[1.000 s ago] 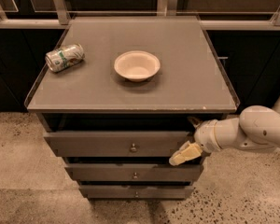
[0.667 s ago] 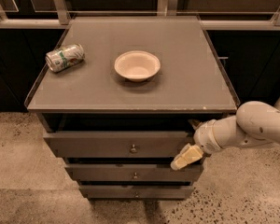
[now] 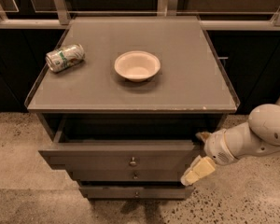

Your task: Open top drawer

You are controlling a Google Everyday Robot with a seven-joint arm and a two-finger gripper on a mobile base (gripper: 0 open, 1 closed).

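The top drawer [image 3: 107, 155] is the wide grey-brown front with a small round knob [image 3: 132, 161] at its centre. It stands pulled out a short way from the cabinet, with a dark gap behind it. My gripper [image 3: 199, 154] is at the drawer front's right end. One pale finger [image 3: 196, 171] is in front of the drawer face and the other fingertip [image 3: 203, 135] shows just behind its top edge. The fingers stand apart, with the drawer's end between them.
Two shorter drawer fronts [image 3: 133, 175] sit below, shut. On the cabinet top [image 3: 186, 83] are a cream bowl [image 3: 137, 65] at the middle and a can [image 3: 64, 57] lying on its side at the left. Dark cabinets and a rail run behind. Speckled floor lies around.
The top drawer has slid further out towards the camera. My gripper has moved with its right end, down and forward in the view.
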